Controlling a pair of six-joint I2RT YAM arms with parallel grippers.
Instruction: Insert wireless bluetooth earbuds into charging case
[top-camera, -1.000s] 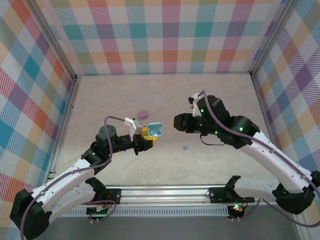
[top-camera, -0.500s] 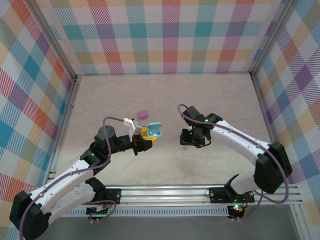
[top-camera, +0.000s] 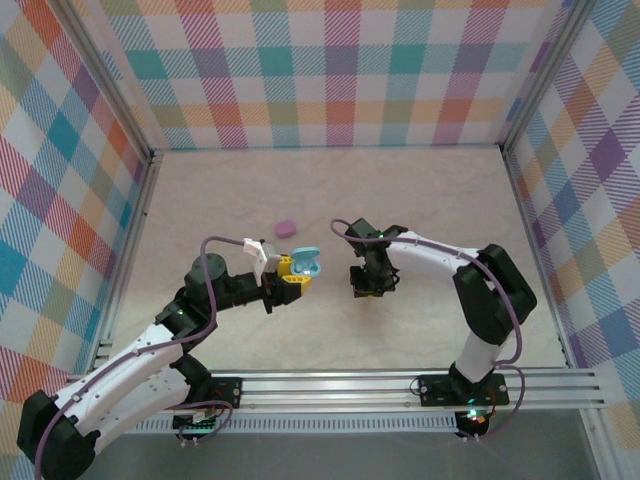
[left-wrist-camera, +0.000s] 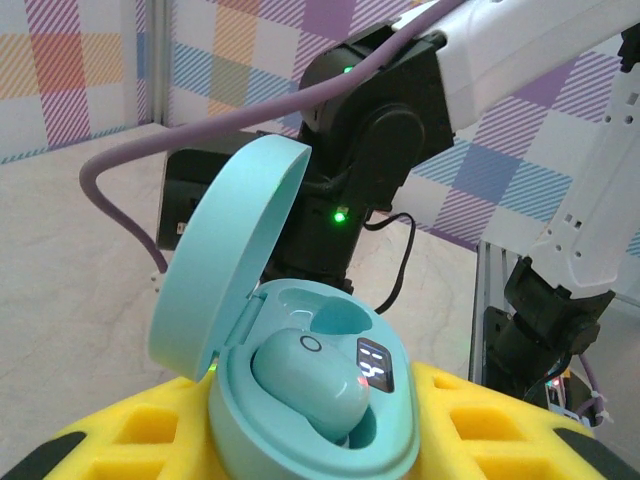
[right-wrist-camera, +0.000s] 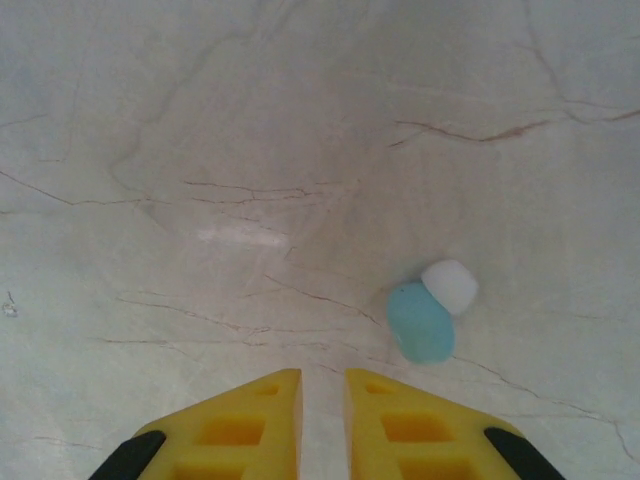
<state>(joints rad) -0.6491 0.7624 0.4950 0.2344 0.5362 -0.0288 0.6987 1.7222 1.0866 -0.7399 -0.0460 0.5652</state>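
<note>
The blue set looks about half done. The left gripper (top-camera: 289, 274) has its jaws clamped on the open light-blue charging case (left-wrist-camera: 235, 420). One light-blue earbud (left-wrist-camera: 310, 385) is seated inside, and the pocket behind it is bare. The second blue earbud (right-wrist-camera: 422, 322) lies loose on the tabletop (right-wrist-camera: 150, 120), at 2 o'clock from the right gripper (right-wrist-camera: 323, 385), whose jaws stand nearly together and hold nothing. It remains to be picked up and seated. A pinkish oval case (top-camera: 286, 227) lies closed at 12 o'clock of the left gripper; what it holds cannot be told.

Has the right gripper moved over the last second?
Yes. In the top view the right gripper has moved downward, away from the purple case's level, and now hangs by the loose blue earbud.
</note>
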